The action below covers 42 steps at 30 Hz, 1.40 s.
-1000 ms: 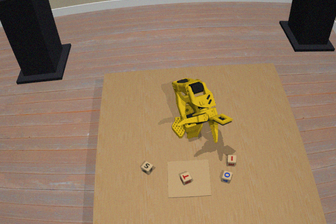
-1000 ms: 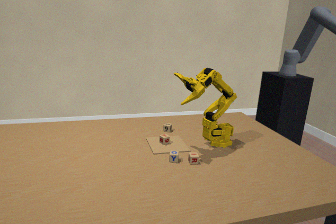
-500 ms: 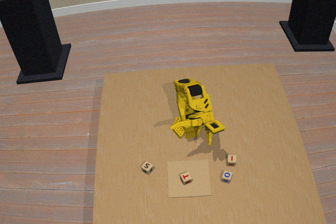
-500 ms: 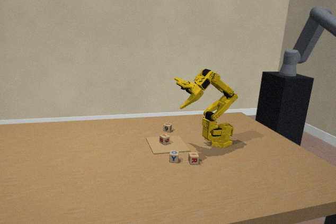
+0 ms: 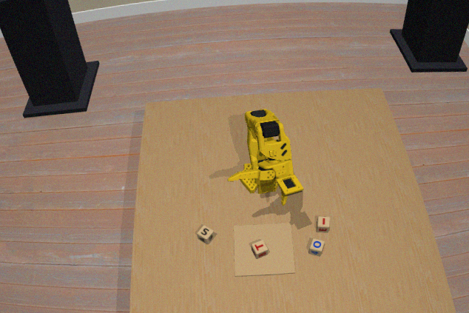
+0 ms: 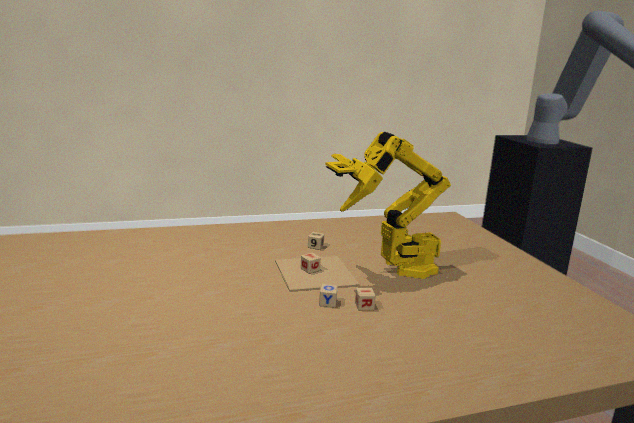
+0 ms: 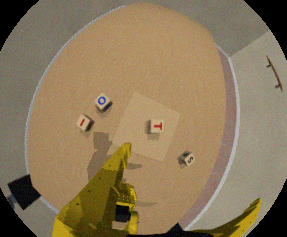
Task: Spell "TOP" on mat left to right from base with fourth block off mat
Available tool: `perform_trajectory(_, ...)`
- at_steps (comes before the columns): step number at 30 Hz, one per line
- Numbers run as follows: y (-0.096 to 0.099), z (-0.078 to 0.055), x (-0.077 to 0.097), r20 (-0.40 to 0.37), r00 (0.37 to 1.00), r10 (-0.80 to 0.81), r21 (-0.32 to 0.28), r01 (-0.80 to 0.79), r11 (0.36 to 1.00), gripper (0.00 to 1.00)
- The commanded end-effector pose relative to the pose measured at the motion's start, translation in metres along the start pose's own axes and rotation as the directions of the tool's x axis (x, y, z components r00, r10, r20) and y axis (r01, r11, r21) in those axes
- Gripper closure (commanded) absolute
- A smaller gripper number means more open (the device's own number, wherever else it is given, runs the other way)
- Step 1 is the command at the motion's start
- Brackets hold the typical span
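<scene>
A block with a red T on top (image 5: 259,248) (image 6: 310,263) (image 7: 156,126) lies turned askew on the mat (image 5: 279,263) (image 6: 302,283) (image 7: 139,108). Off the mat, on the side of the I block, lies a block with a blue O on top (image 5: 316,246) (image 6: 328,296) (image 7: 102,102). The block with a red I on top (image 5: 322,223) (image 6: 365,300) (image 7: 84,122) shows R on a side. Across the mat, off it, lies a block with a black S on top (image 5: 205,234) (image 6: 315,241) (image 7: 187,159). No P shows. My gripper (image 5: 257,191) (image 6: 336,187) (image 7: 193,172) is wide open, empty, high above the table on the base side.
The wooden table (image 5: 181,283) (image 6: 153,331) (image 7: 135,49) bears the mat and blocks. The O and I blocks lie close together with a narrow gap between them. Black pedestals (image 5: 45,47) (image 5: 433,17) stand on the floor beyond the table.
</scene>
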<state>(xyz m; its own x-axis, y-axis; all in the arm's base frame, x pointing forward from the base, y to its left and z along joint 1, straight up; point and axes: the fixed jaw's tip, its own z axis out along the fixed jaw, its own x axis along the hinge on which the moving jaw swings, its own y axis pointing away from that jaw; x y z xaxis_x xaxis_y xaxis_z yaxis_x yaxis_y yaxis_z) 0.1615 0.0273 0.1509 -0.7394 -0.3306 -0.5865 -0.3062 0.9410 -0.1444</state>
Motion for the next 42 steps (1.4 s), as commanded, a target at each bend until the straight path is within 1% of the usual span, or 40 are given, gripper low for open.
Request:
perform_trajectory(1,-0.005,-0.006,-0.002,0.011,0.999,0.053,0.020,-0.053,0.998,0.00)
perform_trajectory(7,-0.006,-0.005,0.000,0.002,0.998,0.064,0.021,-0.064,0.998,0.00)
perform_trajectory(9,-0.007,-0.004,0.004,-0.021,0.996,0.091,0.026,-0.090,0.996,0.00)
perform_trajectory(14,-0.012,-0.002,0.019,-0.106,0.975,0.195,0.049,-0.191,0.980,0.00)
perform_trajectory(17,-0.013,-0.001,0.024,-0.133,0.964,0.230,0.059,-0.224,0.973,0.00)
perform_trajectory(24,-0.013,-0.001,0.025,-0.140,0.961,0.239,0.062,-0.232,0.971,0.00)
perform_trajectory(33,-0.015,0.000,0.037,-0.203,0.924,0.323,0.092,-0.311,0.946,0.00)
perform_trajectory(42,-0.015,0.000,0.038,-0.210,0.922,0.325,0.090,-0.313,0.946,0.00)
